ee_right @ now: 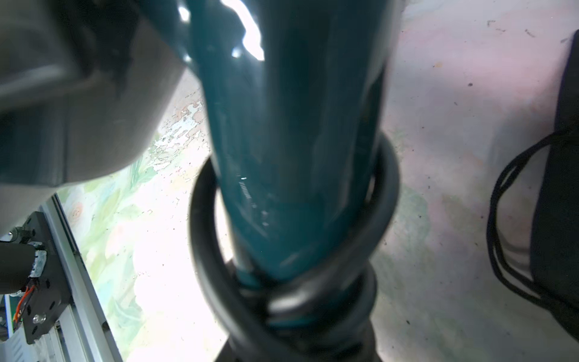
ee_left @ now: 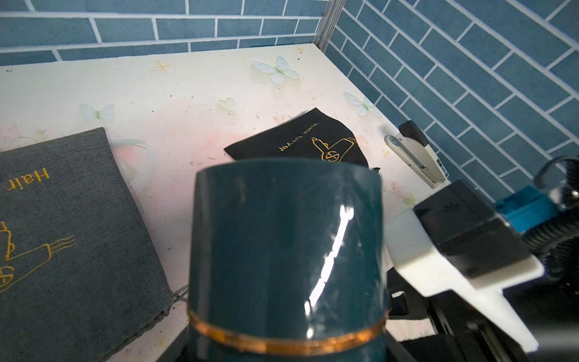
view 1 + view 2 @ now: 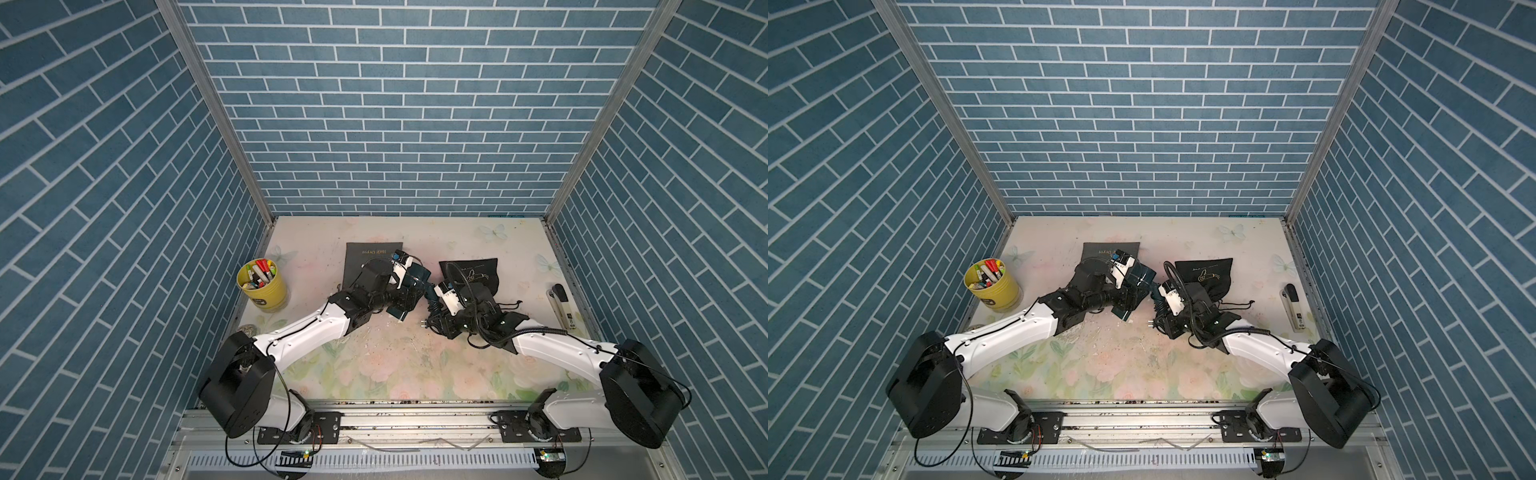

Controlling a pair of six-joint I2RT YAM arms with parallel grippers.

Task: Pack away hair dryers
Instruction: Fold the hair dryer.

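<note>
The left gripper's point(image 3: 409, 291) half-spread clamp on the teal hair dryer point(image 2: 285, 238) is released only once the right gripper's point(image 3: 433, 296) closure on the handle point(image 1: 291, 141), not discernible here, is verified.

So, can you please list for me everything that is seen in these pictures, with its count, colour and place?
hair dryer: one, dark teal, between the two claws
cord: one, black, coiled around the dryer's handle
grey pouch: one, grey with gold print, flat on the table beyond the left arm
black pouch: one, black with gold print, on the table beyond the right arm
cup: one, yellow, at the table's left edge
markers: several, mixed colours, in the cup
stapler: one, white and black, near the table's right edge
table: one, pale floral
walls: three, blue brick pattern
left claw: black, closed on the dryer's barrel
right claw: black, at the dryer's handle; grip unclear
</note>
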